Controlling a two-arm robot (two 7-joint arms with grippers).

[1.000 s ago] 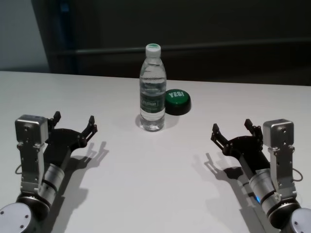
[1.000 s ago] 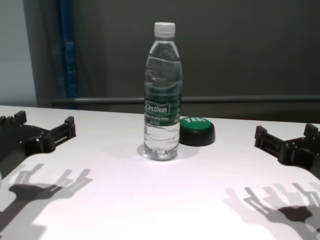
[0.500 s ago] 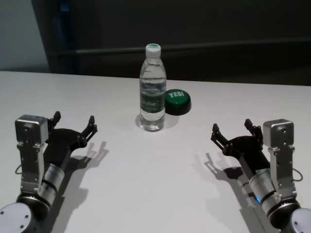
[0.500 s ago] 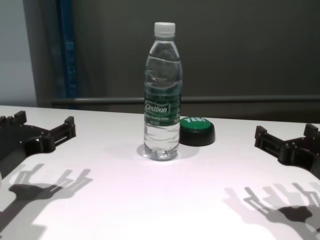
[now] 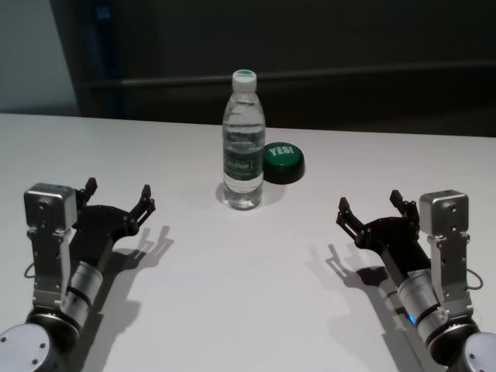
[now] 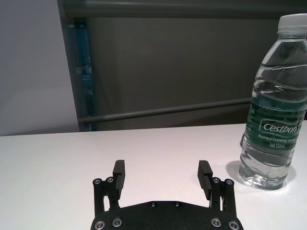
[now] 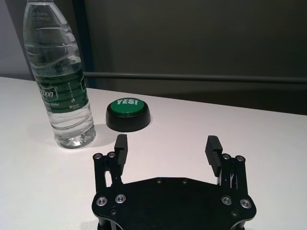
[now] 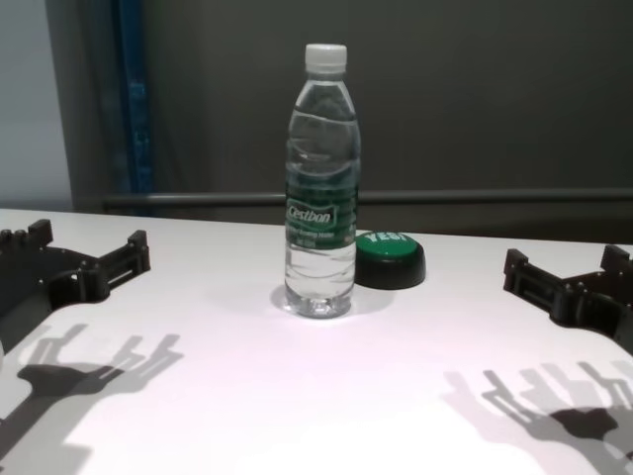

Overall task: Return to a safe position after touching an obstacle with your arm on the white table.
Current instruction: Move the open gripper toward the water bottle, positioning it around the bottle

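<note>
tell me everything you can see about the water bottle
The water bottle is tall, clear, ribbed plastic with a white cap and a dark green label lettered "Cestbon" in white. It looks full and capped. It stands upright on the white table, mid-table, with a green button just behind it on the robot's right. Nothing grips it; the left gripper and right gripper sit open, well apart.

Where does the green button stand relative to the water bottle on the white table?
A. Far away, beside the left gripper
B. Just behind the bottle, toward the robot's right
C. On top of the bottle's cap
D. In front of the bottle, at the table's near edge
B: the green button sits close behind the water bottle, on its right side, on the white table.
</note>
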